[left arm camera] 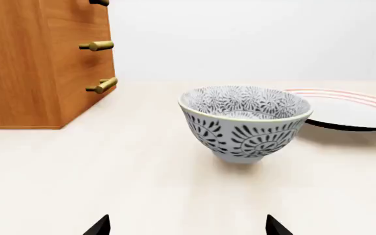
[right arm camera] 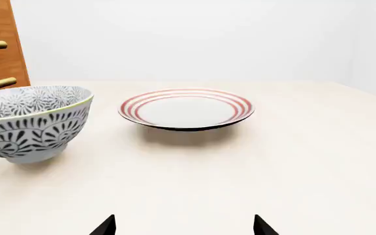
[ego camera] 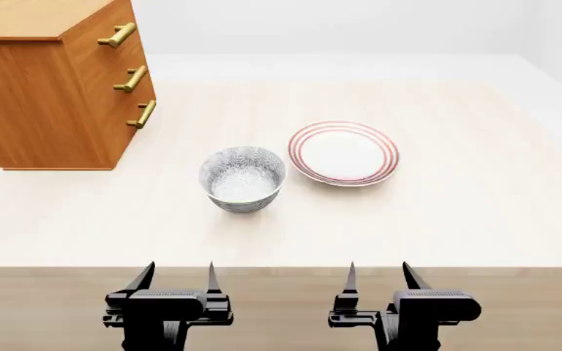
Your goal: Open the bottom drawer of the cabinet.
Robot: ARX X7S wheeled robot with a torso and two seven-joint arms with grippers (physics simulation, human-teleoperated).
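two open pincers, left pincer and right pincer, level at table edge

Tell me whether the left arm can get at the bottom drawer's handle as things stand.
Probably yes. The left pincer is open at the table's near edge, and the bottom drawer's handle faces open tabletop; the bowl sits right of that line.

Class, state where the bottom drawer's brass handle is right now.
In the head view the bottom drawer's handle sits at the upper left, lowest of three on the cabinet front, up and left of the patterned bowl.
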